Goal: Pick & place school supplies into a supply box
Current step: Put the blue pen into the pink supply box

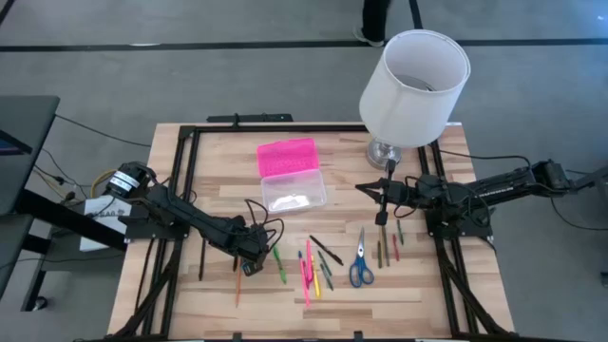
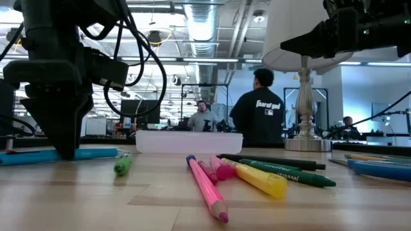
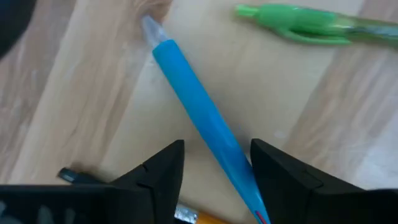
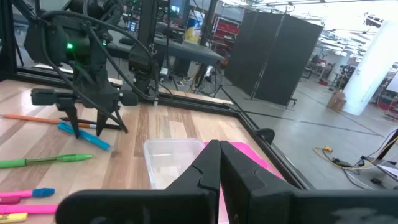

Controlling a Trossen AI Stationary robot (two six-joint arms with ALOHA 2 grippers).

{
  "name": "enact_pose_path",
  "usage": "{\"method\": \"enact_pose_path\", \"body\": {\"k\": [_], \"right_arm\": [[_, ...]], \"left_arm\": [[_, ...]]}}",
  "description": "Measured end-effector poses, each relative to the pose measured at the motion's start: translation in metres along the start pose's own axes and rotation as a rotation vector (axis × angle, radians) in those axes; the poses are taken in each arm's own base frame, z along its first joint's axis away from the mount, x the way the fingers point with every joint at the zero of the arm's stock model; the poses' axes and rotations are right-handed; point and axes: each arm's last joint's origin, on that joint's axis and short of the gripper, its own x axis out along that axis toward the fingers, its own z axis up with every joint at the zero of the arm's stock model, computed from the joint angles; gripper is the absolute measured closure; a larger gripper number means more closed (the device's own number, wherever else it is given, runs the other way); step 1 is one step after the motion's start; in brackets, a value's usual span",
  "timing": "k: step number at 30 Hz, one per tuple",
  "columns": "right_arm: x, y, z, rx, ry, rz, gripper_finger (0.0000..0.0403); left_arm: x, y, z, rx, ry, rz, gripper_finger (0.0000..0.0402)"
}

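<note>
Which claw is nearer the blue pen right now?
Left. The left claw is open and straddles the blue pen down at the table. The right claw is shut, raised across the table beside the lamp.

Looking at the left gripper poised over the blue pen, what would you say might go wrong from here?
The left gripper is open and straddles the blue pen near its middle, but the pen may tilt or slip once lifted. An orange pencil lies close by and could be nudged or pinched as well. The supply box sits beside the lamp, which a wide carry could bump.
</note>
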Motion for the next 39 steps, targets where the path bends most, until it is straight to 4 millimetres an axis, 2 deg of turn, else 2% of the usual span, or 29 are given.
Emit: {"method": "enact_pose_path", "body": {"k": [8, 18, 24, 32, 39], "right_arm": [[0.000, 0.000, 0.000, 0.000, 0.000, 0.000, 0.0403], [0.000, 0.000, 0.000, 0.000, 0.000, 0.000, 0.0403], [0.000, 0.000, 0.000, 0.000, 0.000, 0.000, 0.0403], [0.000, 0.000, 0.000, 0.000, 0.001, 0.000, 0.0403], [0.000, 0.000, 0.000, 0.000, 0.001, 0.000, 0.0403]], "left_arm": [[0.001, 0.005, 0.006, -0.032, -0.009, -0.001, 0.0287], [0.003, 0.016, 0.018, -0.196, 0.003, -0.003, 0.0339], [0.004, 0.020, 0.023, -0.215, -0.018, 0.004, 0.0345], [0.004, 0.021, 0.025, -0.157, -0.061, 0.033, 0.0349], [0.003, 0.014, 0.033, -0.079, -0.123, -0.047, 0.0351]]}}
